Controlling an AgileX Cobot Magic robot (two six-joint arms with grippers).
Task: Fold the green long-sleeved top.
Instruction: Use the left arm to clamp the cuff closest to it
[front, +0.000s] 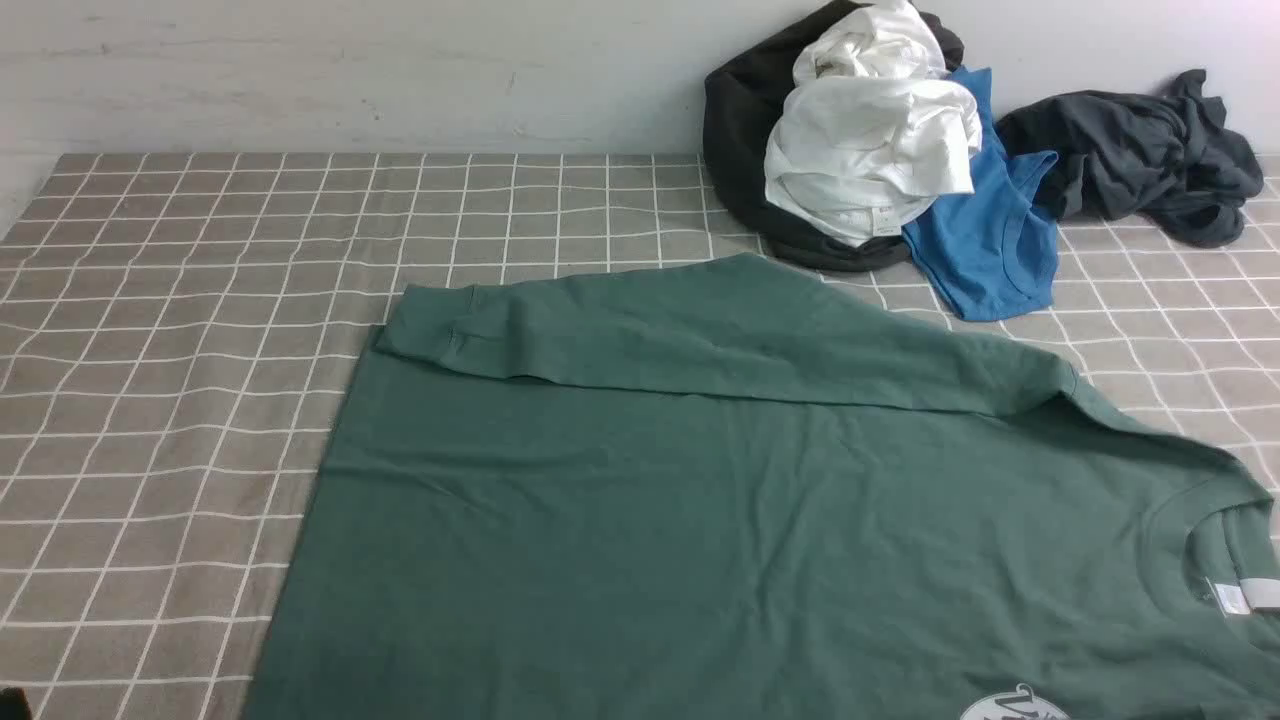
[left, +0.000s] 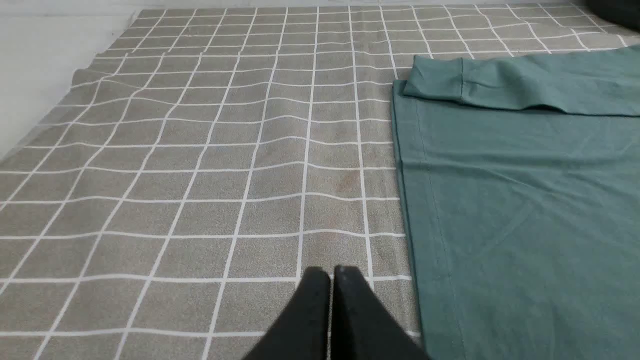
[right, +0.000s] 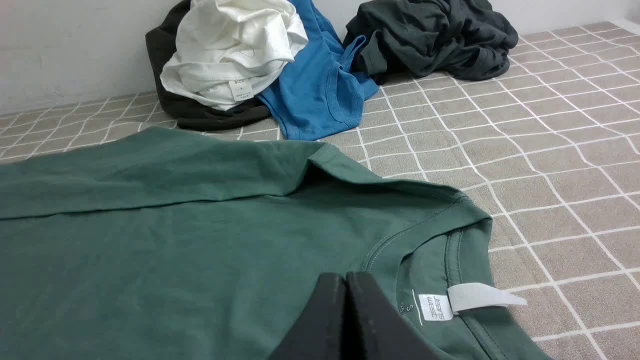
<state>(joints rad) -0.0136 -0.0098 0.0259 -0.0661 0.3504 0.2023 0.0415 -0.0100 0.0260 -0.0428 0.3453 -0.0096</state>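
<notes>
With 1 sleeve laid across the green long-sleeved top, the body folds seem left to do; left gripper and right gripper are pressed together, empty.

I read top as matt green knit cloth, soft, lightly creased. Its neck label: smooth white woven tape. Under it, tabletop cloth: grainy grey-brown weave, white printed grid, rippled. Behind, white garment thin matt cloth; blue garment smoother; dark grey garment matt, crumpled. Back wall: matt paint, scuffed. Both left pincer and right pincer: matt black, plastic-looking to me.
</notes>
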